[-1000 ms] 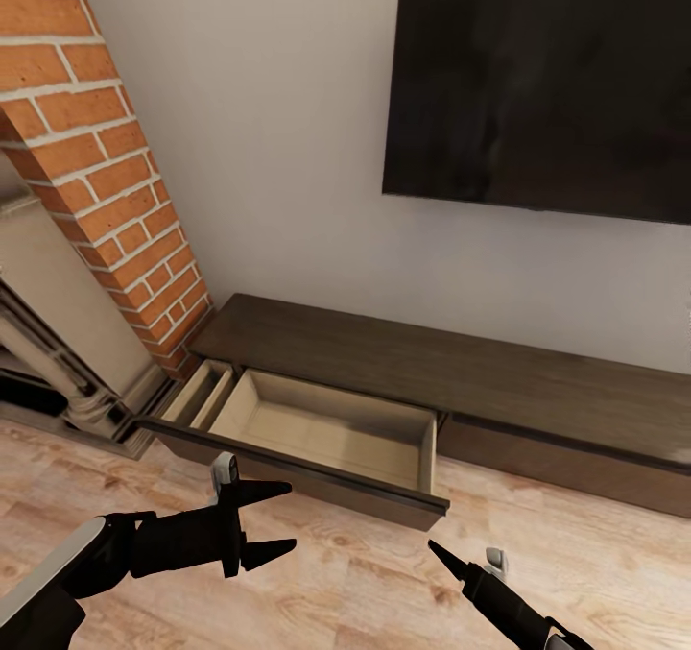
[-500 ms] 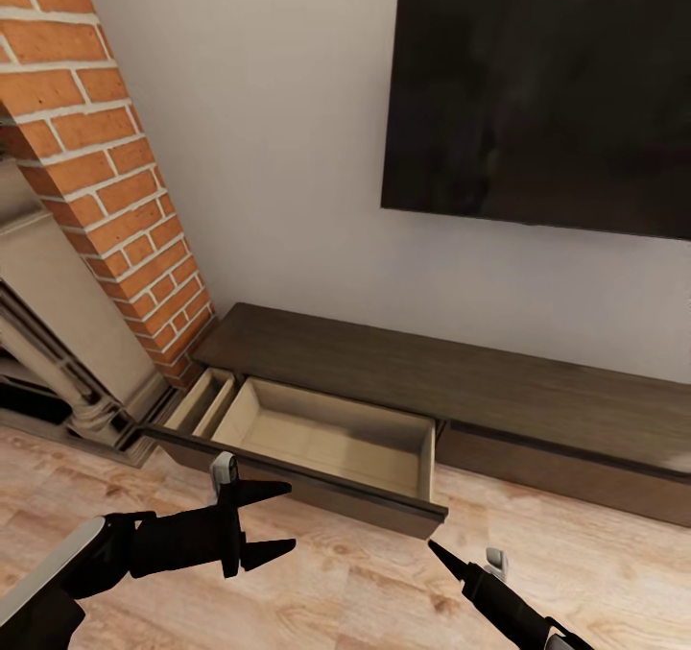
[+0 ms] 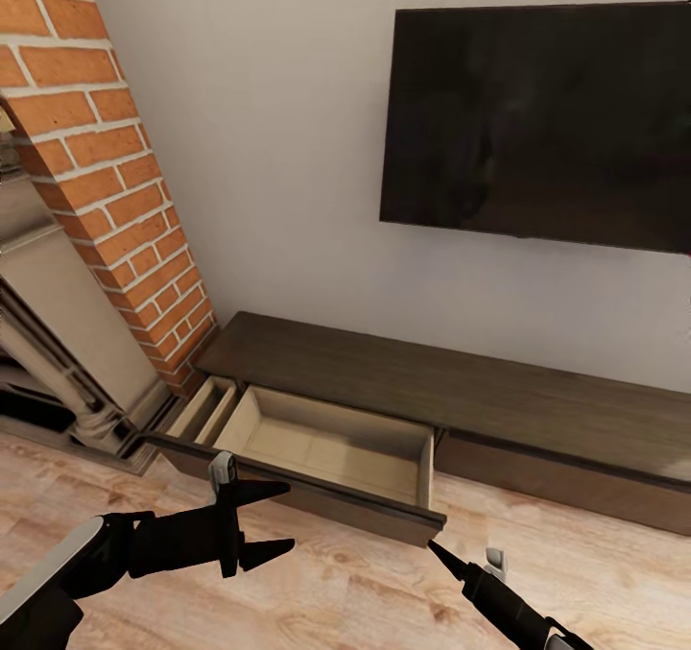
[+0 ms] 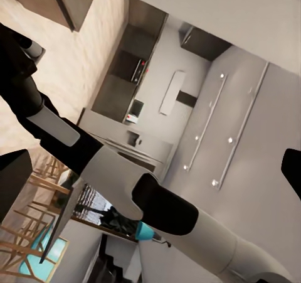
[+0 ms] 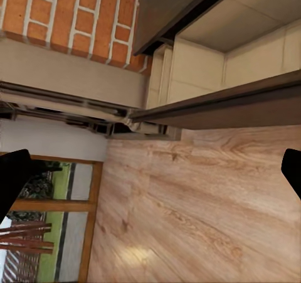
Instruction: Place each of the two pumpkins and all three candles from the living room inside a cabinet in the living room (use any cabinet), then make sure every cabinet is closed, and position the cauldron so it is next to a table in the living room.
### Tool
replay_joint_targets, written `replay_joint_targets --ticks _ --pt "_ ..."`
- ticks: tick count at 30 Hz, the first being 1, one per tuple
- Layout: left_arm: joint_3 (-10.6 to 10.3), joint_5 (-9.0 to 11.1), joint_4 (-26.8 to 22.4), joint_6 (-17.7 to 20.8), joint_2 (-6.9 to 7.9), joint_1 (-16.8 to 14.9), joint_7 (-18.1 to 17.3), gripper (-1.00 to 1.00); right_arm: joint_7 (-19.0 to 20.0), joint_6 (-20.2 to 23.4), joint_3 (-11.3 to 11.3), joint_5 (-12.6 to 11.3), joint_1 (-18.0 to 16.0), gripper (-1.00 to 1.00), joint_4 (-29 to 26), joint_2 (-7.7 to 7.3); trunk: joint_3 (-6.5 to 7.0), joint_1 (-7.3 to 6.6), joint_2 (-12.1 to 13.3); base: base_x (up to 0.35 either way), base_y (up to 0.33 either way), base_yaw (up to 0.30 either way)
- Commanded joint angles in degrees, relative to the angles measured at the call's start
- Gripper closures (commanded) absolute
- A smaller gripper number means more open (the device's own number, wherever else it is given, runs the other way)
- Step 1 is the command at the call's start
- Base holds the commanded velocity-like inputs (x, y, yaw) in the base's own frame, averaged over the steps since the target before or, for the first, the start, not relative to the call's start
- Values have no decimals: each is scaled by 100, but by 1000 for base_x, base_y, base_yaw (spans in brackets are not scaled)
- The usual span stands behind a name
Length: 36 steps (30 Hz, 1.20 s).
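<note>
Hovering over the wood floor (image 3: 365, 592) with two black fingers (image 3: 264, 489) spread apart and nothing between them: left gripper (image 3: 274, 520), just in front of the pulled-out drawer (image 3: 326, 439). Reaching in from the lower right as one dark pointed tip near the drawer's front corner: right gripper (image 3: 443, 556); in the right wrist view, black fingertips (image 5: 12, 176) at opposite edges of the picture, wide apart, empty, aimed at the floor below the drawer front. Standing open, pale inside, bare of pumpkins or candles: that drawer, at the left end of the cabinet (image 3: 461, 391), a long low dark-brown unit against the white wall (image 3: 278, 151). Shut beside it: the next front panel. Mounted above: a black screen (image 3: 542, 122). Rising at the left: a brick column (image 3: 106, 170) beside a pale fireplace surround (image 3: 58, 333).
</note>
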Motion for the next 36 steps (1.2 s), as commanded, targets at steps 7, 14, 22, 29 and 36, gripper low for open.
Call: replay_joint_targets --ticks 7,14,22,29,36 --pt "-9 41 -3 -3 -12 -5 52 -100 8 -29 49 -39 -3 -100 -1 -2 187 -154 278 0 0 0" --pt "-53 10 -3 -7 -44 -5 57 -100 8 -29 49 -39 -3 -100 -1 -2 379 -307 559 0 0 0" --pt "-25 7 -3 -7 -46 -5 59 -100 8 -29 49 -40 -3 -100 -1 -2 599 -483 880 0 0 0" --pt "-9 14 -3 -7 -46 -5 54 -100 6 -58 49 -46 -3 -100 -1 -2 791 -637 1161 0 0 0" --pt "-6 15 -3 -7 -36 -5 54 -100 8 -162 49 -47 -3 -100 -1 -2 982 -791 1441 0 0 0"
